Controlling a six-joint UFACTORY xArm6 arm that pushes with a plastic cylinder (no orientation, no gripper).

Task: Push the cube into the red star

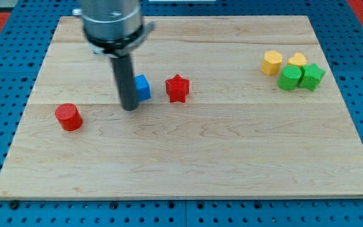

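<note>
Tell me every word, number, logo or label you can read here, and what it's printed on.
None: no readable text anywhere.
The wooden board, the blue cube, the red star, the other blocks and the rod ending in my tip, just to the view's left of the cube, all look unmarked.

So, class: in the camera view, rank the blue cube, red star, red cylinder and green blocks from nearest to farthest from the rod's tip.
Measured from my tip:
1. Blue cube, just right of it.
2. Red star, further right.
3. Red cylinder, to the left.
4. Green blocks, far right.
</note>
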